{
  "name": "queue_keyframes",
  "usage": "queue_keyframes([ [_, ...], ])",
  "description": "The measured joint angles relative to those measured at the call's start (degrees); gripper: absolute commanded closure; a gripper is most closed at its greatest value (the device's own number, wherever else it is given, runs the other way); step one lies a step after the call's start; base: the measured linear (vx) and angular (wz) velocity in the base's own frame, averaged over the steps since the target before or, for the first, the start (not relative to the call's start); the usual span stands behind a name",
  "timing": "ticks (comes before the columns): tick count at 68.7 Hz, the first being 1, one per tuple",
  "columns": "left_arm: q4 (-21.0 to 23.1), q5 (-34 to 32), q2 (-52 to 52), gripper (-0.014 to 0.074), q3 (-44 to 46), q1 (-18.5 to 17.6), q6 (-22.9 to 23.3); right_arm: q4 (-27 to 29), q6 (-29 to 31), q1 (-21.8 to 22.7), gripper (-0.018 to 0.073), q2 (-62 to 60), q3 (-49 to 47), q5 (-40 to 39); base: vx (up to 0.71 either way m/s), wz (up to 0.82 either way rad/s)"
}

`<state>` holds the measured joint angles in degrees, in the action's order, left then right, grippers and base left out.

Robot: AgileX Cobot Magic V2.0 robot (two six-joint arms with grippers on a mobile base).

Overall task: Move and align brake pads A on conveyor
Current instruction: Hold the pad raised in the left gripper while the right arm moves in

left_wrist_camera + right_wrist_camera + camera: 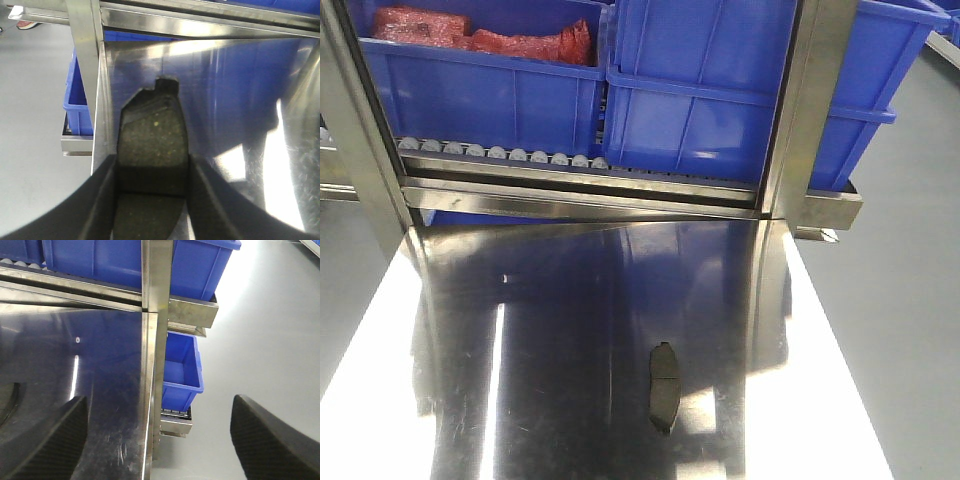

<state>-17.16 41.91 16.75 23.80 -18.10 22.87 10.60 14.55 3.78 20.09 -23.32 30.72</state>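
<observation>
Brake pads A (664, 385): two, one gripped

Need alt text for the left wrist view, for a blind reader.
A dark grey brake pad sits gripped between the two black fingers of the left gripper, over a shiny steel tabletop. A blue bin and grey floor show beyond the table edge.

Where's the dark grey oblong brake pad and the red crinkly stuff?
Dark grey oblong brake pad (663, 382): exterior front-facing view, lower middle.
Red crinkly stuff (530, 45): exterior front-facing view, top left.
</observation>
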Motion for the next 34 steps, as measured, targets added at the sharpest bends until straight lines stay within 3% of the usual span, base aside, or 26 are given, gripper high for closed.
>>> queue_keyframes([
  [34, 0.00, 0.00, 0.00, 0.0603, 0.00, 0.00, 0.00, 0.00, 0.00, -1.50, -0.0009, -0.89, 0.00, 0.00, 0.00, 0.00],
])
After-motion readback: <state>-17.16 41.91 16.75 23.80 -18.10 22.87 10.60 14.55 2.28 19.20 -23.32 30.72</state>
